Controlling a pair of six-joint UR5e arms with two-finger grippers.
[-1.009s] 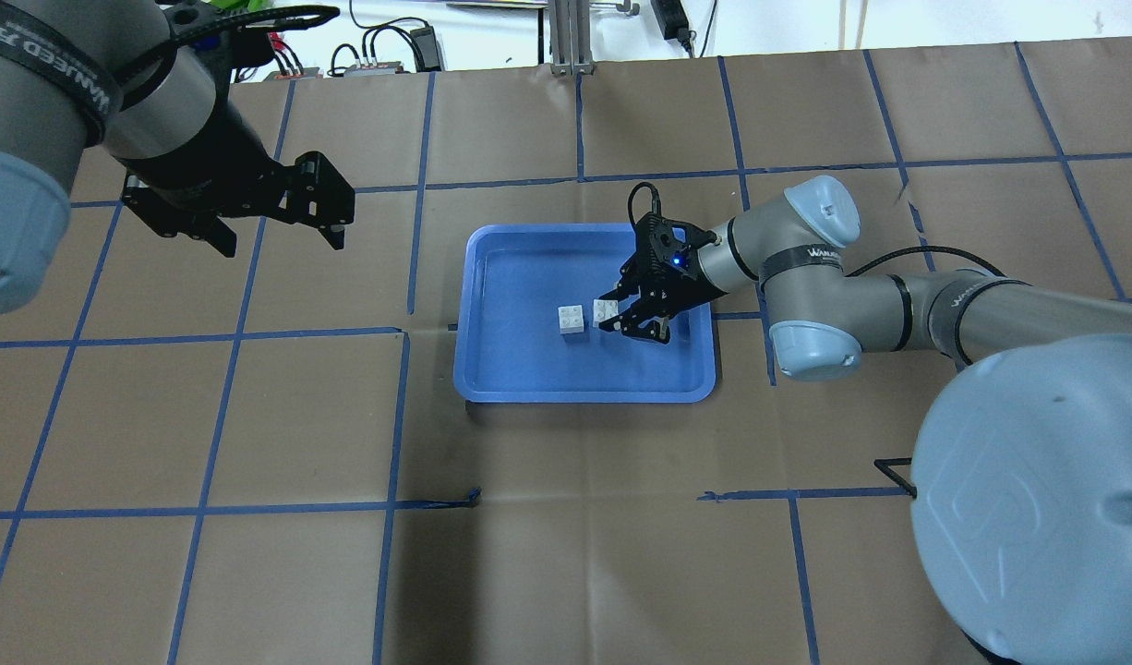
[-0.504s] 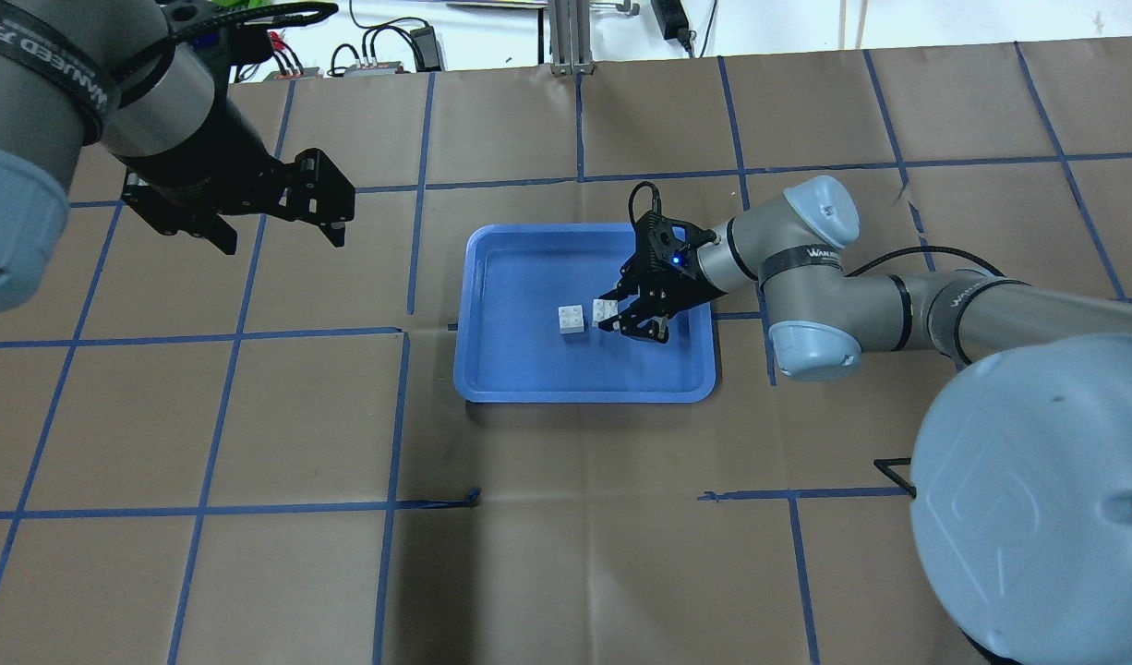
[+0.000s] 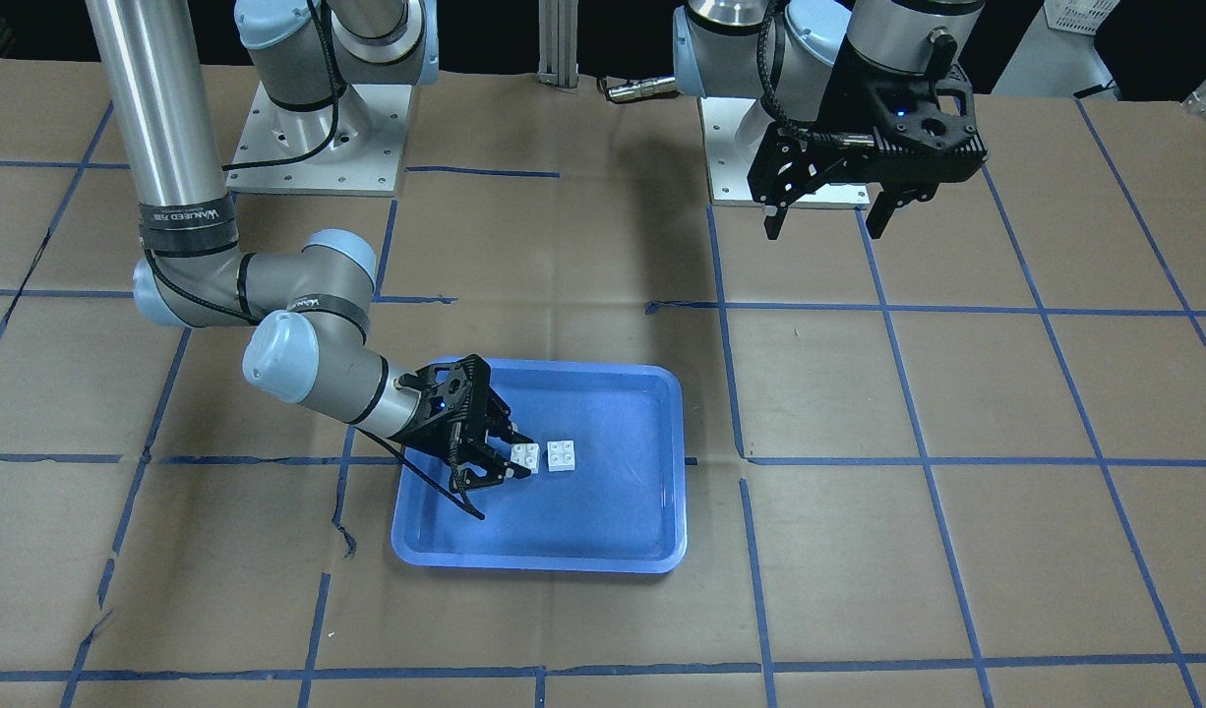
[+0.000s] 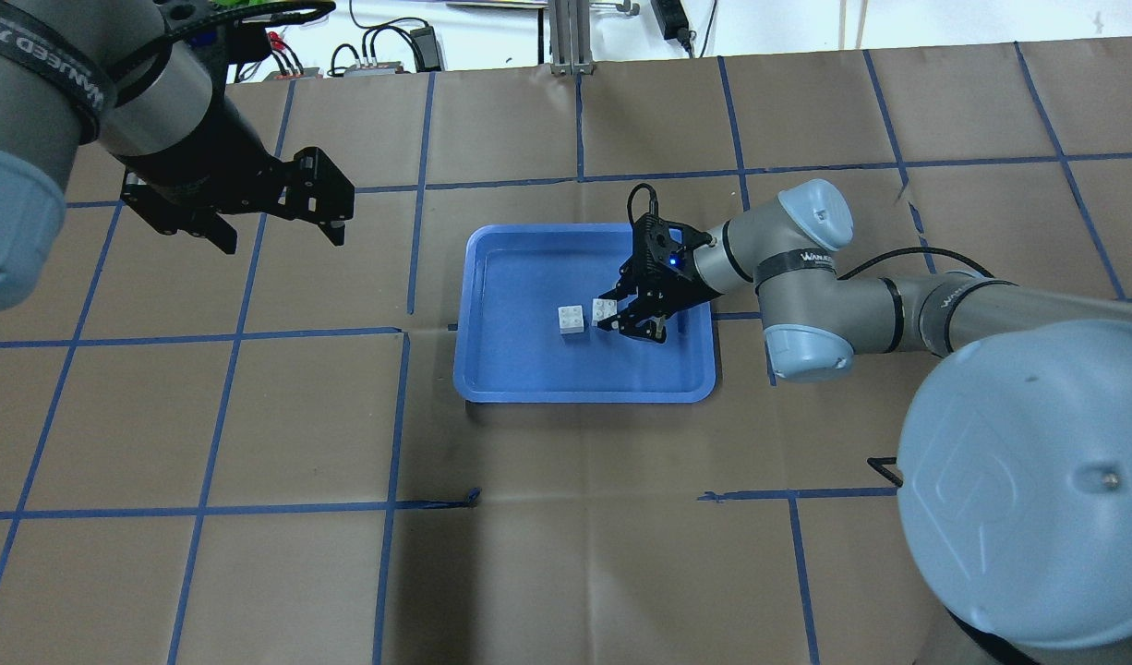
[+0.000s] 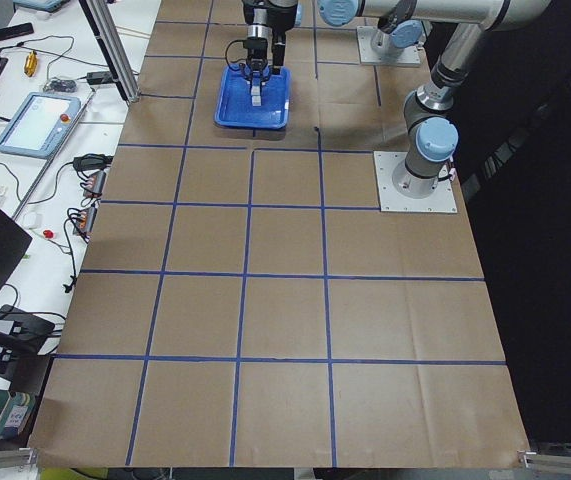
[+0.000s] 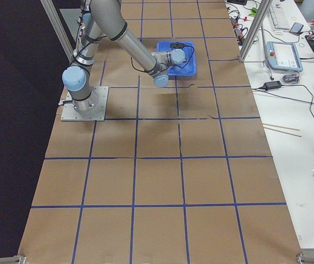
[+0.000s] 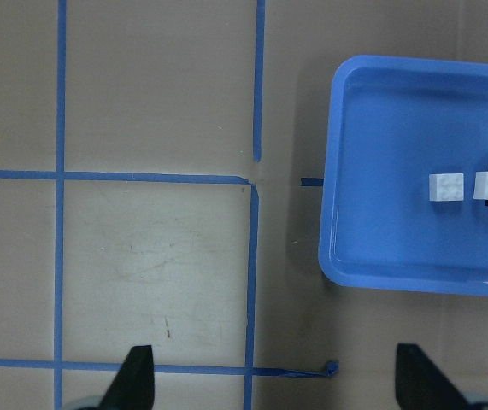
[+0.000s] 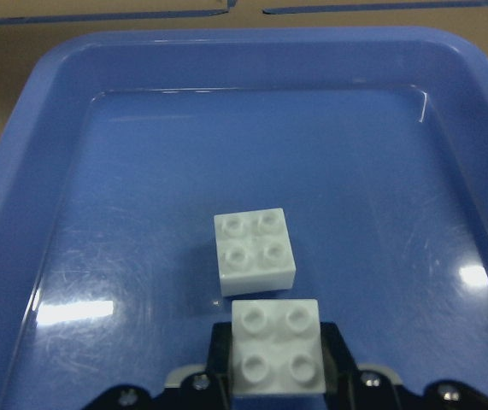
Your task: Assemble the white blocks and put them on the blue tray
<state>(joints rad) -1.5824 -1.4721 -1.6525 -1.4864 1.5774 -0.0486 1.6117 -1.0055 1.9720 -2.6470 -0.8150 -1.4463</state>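
Note:
The blue tray (image 4: 492, 369) lies mid-table; it also shows in the front view (image 3: 652, 393), the right wrist view (image 8: 73, 171) and the left wrist view (image 7: 346, 213). One white block (image 4: 572, 320) (image 3: 562, 456) (image 8: 254, 251) (image 7: 446, 186) rests studs-up on the tray floor. My right gripper (image 4: 614, 320) (image 3: 510, 460) is shut on the second white block (image 4: 605, 311) (image 3: 525, 455) (image 8: 276, 346), studs-up, low inside the tray, right beside the first with a small gap. My left gripper (image 4: 280, 235) (image 3: 824, 228) (image 7: 278, 380) is open and empty, high above the table left of the tray.
Brown paper with a blue tape grid (image 4: 400, 332) covers the table. The arm bases (image 3: 313, 147) stand at the robot's edge. Cables and electronics (image 4: 372, 55) lie beyond the far edge. An aluminium post (image 4: 566, 37) stands at the far middle.
My right arm has edged slightly left, carrying the held block a little closer to the resting block. The left arm has stayed in place.

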